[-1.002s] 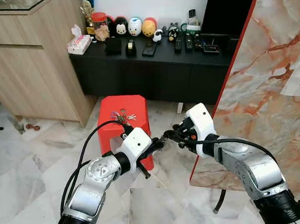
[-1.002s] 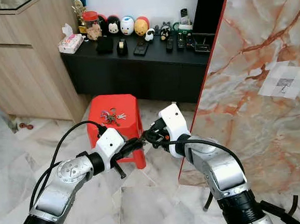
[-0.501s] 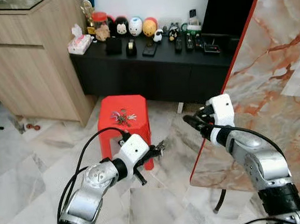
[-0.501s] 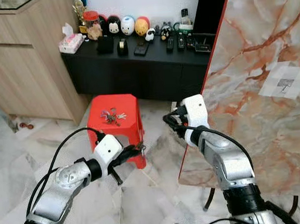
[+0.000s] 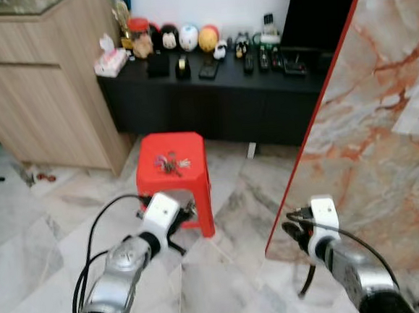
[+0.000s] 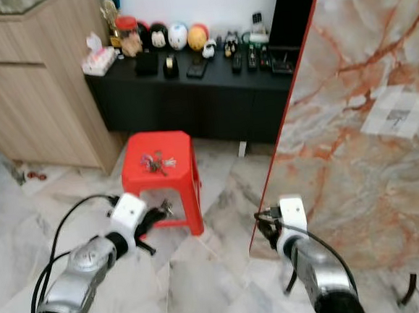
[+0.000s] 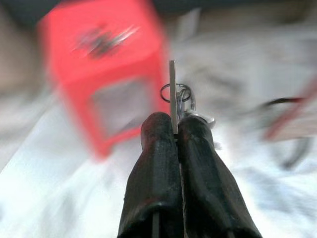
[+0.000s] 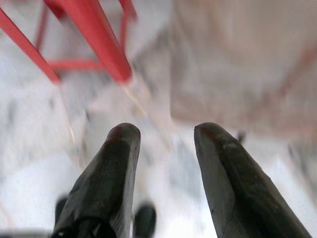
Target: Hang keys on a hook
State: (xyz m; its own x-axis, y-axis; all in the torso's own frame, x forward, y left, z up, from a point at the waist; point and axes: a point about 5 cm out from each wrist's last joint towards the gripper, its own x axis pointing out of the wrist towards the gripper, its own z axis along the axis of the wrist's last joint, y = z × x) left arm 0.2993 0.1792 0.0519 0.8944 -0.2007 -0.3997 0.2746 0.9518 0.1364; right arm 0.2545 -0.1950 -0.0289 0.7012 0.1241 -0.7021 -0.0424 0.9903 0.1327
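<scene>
Keys pinched in left gripper, low beside the red stool.

Stood before a marble slab (image 5: 365,108) and red stool (image 5: 173,175), with another key bunch (image 5: 171,162) on its seat. Held keys (image 7: 179,98) clamped between pressed-together left gripper (image 7: 172,130) fingers, ring apparently dangling, blurred. Kept right gripper (image 8: 163,136) spread, low near the slab's edge.

My left hand (image 7: 176,130) has black fingers pinched on silver keys (image 7: 179,96) — my arms are silver with white wrists. The stool (image 5: 173,175) is bright red, the floor (image 5: 34,228) grey-veined white marble, the leaning slab (image 5: 369,115) cream with orange veins and a red edge — the cabinet (image 5: 212,102) is black.
</scene>
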